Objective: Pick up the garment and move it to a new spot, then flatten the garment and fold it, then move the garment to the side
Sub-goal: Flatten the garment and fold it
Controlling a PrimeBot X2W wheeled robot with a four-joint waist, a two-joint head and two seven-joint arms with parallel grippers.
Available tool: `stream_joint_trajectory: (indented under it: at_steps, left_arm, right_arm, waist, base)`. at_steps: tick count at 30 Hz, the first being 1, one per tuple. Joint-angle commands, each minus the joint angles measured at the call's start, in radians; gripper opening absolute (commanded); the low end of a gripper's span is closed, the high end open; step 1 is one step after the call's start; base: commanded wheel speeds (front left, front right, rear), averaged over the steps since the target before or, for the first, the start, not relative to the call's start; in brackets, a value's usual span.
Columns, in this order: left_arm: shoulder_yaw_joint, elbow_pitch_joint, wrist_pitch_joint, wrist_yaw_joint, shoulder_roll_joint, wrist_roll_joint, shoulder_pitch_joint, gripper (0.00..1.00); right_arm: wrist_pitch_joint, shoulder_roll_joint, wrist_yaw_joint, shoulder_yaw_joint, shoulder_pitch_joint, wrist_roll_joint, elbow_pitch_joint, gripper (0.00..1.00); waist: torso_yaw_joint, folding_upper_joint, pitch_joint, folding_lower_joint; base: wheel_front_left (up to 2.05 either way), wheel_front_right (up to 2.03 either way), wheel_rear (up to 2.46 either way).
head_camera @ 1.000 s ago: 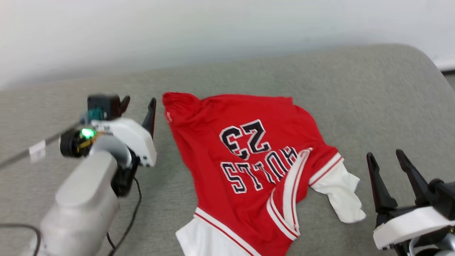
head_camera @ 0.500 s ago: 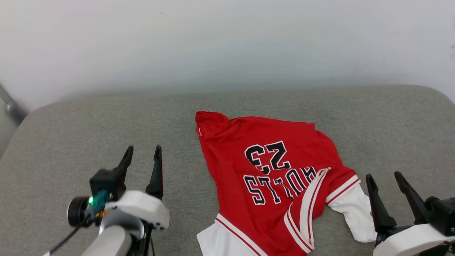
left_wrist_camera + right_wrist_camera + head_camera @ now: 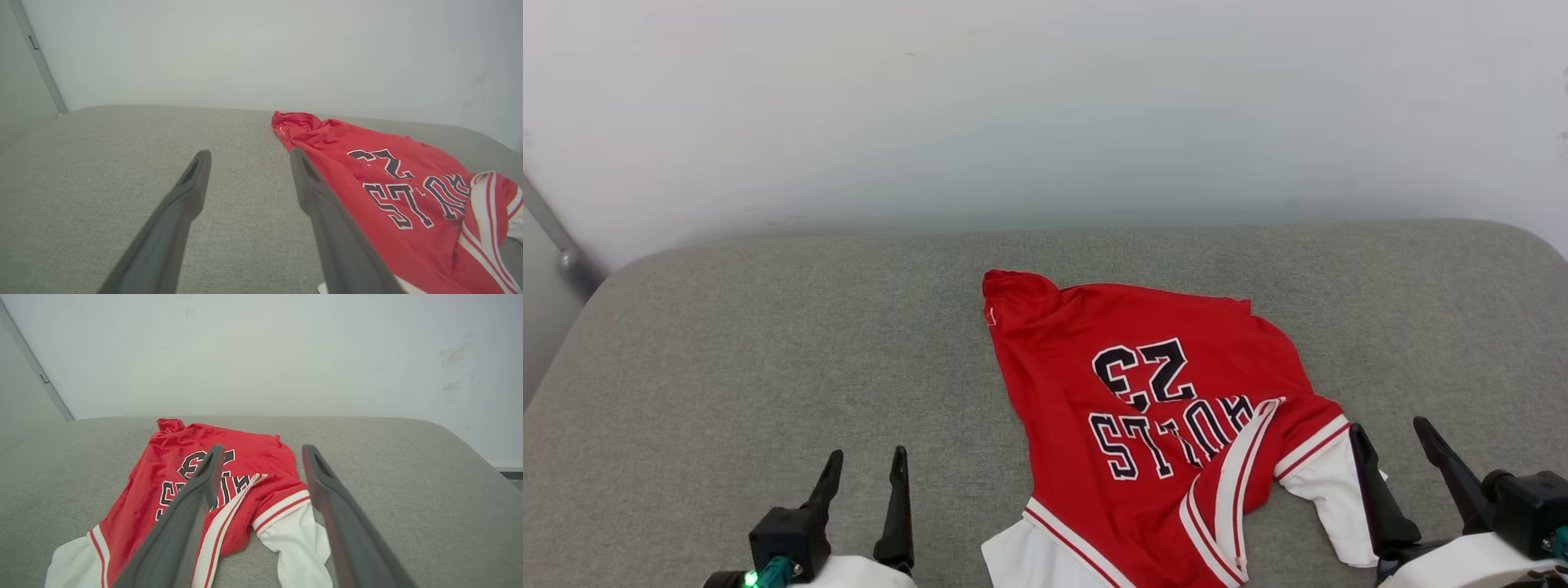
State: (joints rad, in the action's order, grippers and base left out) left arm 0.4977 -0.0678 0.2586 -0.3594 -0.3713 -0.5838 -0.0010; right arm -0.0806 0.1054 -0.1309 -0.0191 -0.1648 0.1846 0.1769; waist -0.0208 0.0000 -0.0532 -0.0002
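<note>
Left gripper and right gripper gape empty; the jersey looks limp and light, best pinched at its shoulders.

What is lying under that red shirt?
The garment lies on the grey cushion, which shows beside and beyond it. Whatever is directly beneath the cloth is covered.

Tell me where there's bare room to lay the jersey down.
Widest bare patch: the cushion left of the jersey, from the left pincer back to the wall. Narrower strip on its right. Crowded at the white sleeve beside the right pincer.
</note>
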Motion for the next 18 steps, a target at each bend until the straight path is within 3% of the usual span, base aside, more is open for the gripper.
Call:
stream_joint_trajectory:
  at_steps: [1,5,12,18]
  left_arm:
    - [0.005,0.007,-0.003,0.009,0.002,0.003,0.005,1.00]
    - [0.065,0.012,-0.099,0.054,-0.020,0.003,-0.027,1.00]
    - [0.219,0.023,-0.406,0.177,-0.068,-0.012,-0.103,1.00]
    - [0.323,0.017,-0.636,0.252,-0.082,-0.045,-0.143,1.00]
  right_arm:
    - [-0.003,-0.004,0.000,0.002,-0.010,-0.006,0.007,1.00]
    - [-0.008,-0.006,0.000,0.003,-0.013,-0.010,0.020,1.00]
    - [-0.016,-0.011,0.000,0.009,-0.019,-0.010,0.034,1.00]
    - [-0.013,-0.016,0.000,0.017,-0.014,-0.004,0.038,1.00]
  waist:
    - [0.000,0.0000,0.000,0.0002]
    - [0.003,0.0000,0.002,0.0002]
    - [0.001,0.0000,0.010,0.0002]
    - [-0.019,0.0000,0.029,0.0002]
  base:
    - [0.00,0.00,0.00]
    - [0.00,0.00,0.00]
    - [0.00,0.00,0.00]
    - [0.00,0.00,0.00]
